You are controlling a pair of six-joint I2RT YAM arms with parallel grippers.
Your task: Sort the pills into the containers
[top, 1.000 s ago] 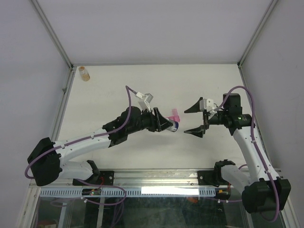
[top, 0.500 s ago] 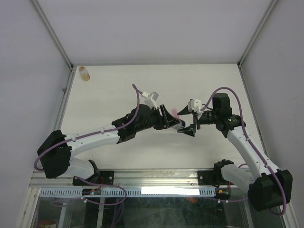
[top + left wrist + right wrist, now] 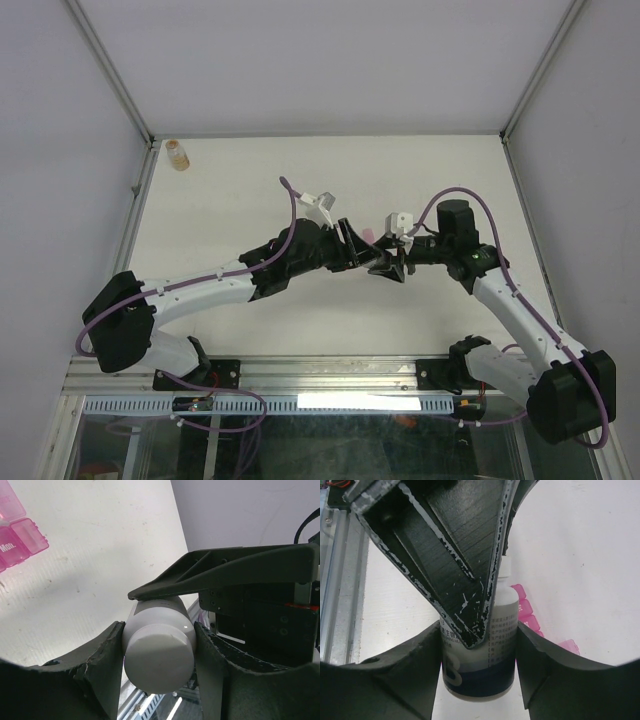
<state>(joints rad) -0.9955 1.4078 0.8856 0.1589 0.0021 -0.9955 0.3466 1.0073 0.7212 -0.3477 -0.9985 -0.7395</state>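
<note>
My left gripper is shut on the cap end of a small white-capped bottle. My right gripper meets it from the right and is shut on the bottle's body, which has a dark blue label. One finger of each gripper crosses the other wrist's view. The bottle is held above the table and is mostly hidden in the top view. The pink organiser strip lies on the table just behind the grippers. Its compartments also show in the left wrist view and the right wrist view. No pills are visible.
A small amber bottle stands at the far left corner of the white table. The metal frame rail runs along the near edge.
My right gripper was wide open to the right, then moved left and shut on the bottle's body. My left arm carried the bottle a little to the right.
</note>
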